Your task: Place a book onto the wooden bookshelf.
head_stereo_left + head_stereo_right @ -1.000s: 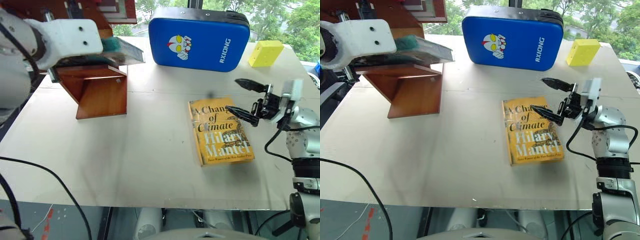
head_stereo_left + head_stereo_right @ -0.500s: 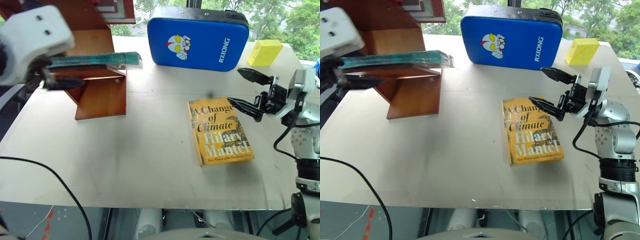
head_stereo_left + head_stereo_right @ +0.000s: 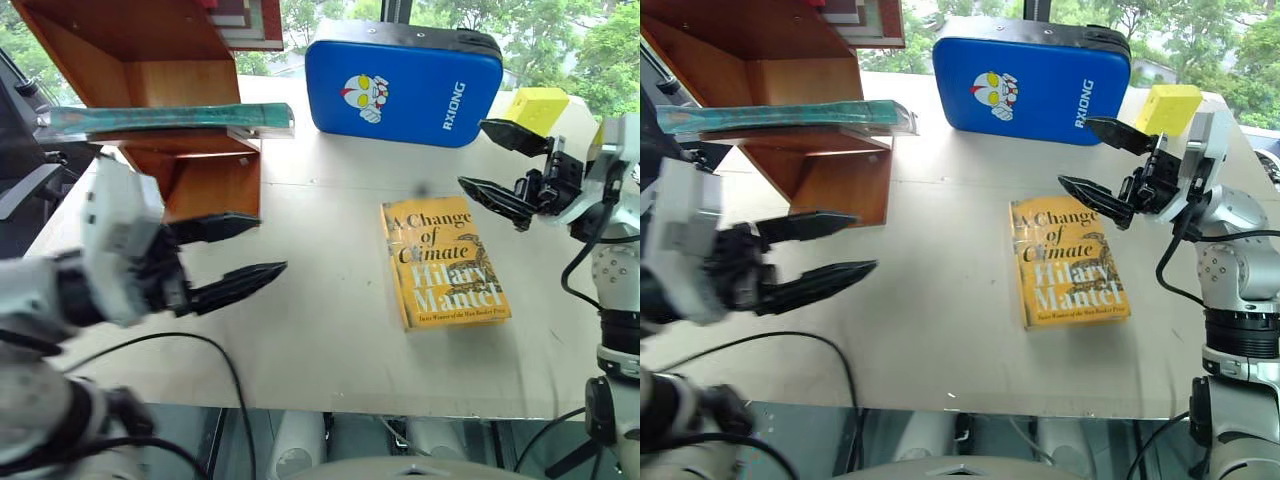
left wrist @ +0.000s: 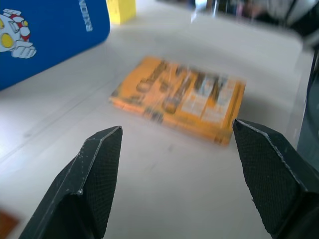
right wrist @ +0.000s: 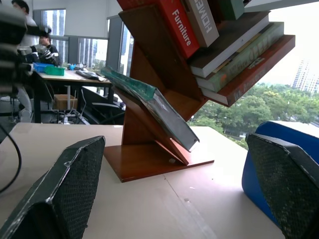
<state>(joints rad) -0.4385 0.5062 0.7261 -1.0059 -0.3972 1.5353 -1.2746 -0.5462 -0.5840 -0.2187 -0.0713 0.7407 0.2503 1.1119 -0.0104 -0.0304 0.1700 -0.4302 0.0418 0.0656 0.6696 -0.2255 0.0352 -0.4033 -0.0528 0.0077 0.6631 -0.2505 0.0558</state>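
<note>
1. On the wooden bookshelf (image 3: 190, 150), the teal book (image 3: 165, 118) lies flat across a shelf board, one end jutting past the shelf's edge.
2. Left tool (image 3: 232, 253) hovers over the bench (image 3: 320, 330) near the shelf, fingers apart, holding nothing.
3. Right tool (image 3: 1102, 160) hangs spread wide above the yellow book (image 3: 1068, 260), gripping nothing.

We see our left gripper (image 3: 242, 252) as two long, tapering black fingers on a black knuckle block, joined to a boxy white wrist housing and a grey forearm, with a black cable looping beneath. Our right gripper (image 3: 1103, 160) has the same pointed black fingers, their inner pads (image 5: 75, 189) finely cross-hatched, a white bracket, silver-grey ribbed joints and a thin black cable.
</note>
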